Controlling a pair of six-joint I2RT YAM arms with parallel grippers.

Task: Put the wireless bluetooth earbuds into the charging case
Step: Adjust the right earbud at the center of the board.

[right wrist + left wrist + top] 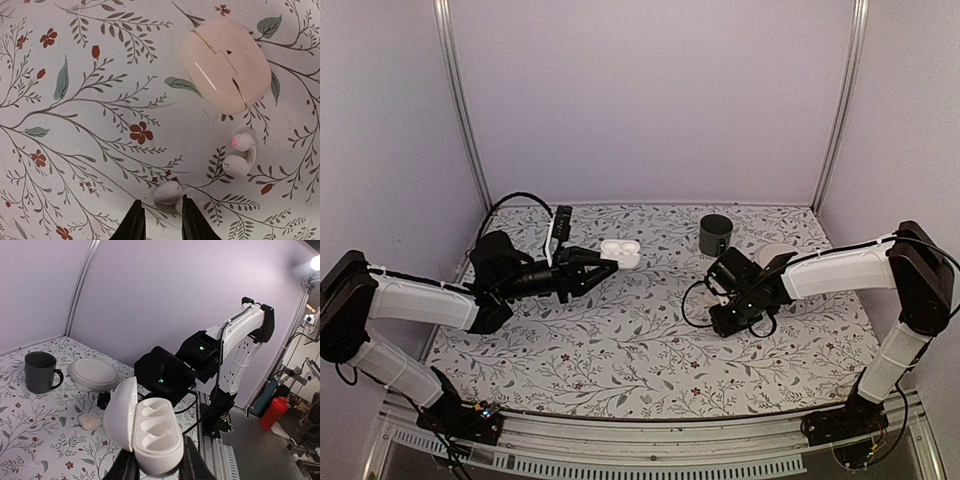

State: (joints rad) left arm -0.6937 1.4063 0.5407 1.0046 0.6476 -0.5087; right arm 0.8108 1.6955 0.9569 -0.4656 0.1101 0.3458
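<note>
Earbud (167, 192) on desk (90, 165) between right claw (163, 211) tips, jaws narrowly parted, grip uncertain; open case (150, 432), clamped in left claw (595, 268), well apart near the middle.

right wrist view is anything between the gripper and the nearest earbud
Nothing visible does: the nearest earbud lies right at the right gripper fingertips, on bare tablecloth; the other earbud and a closed case sit off to one side.

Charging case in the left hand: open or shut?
Open: the charging case has its lid swung back, wells visibly empty.
</note>
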